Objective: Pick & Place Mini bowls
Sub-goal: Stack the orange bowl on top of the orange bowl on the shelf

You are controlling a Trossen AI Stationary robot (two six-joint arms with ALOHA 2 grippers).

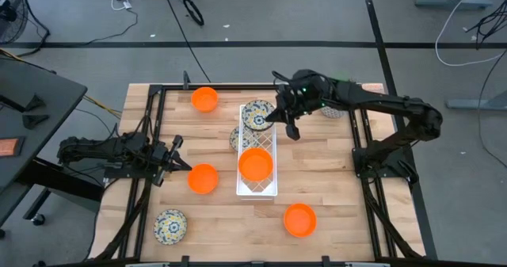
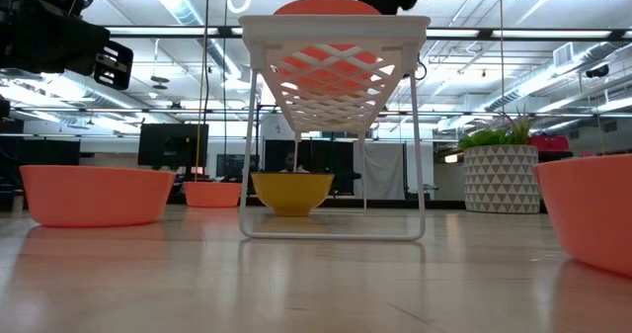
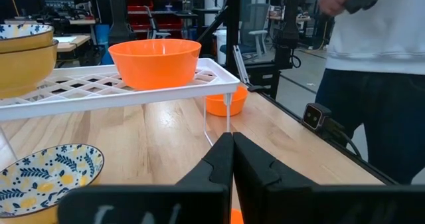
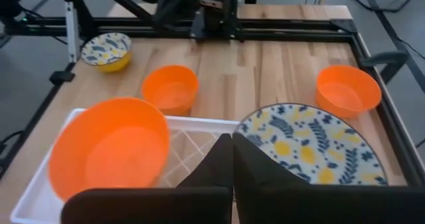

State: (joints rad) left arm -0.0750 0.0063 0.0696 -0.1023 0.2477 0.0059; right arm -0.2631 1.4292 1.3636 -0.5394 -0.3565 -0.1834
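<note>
Mini bowls (image 1: 256,164) upright, rims up, right pincer (image 1: 294,132) closed empty, left pincer (image 1: 187,166) closed.

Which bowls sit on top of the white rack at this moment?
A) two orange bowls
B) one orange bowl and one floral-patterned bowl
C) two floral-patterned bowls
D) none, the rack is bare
B: the high view shows an orange bowl on the white rack and a floral-patterned bowl at its other end, below the right gripper.
</note>
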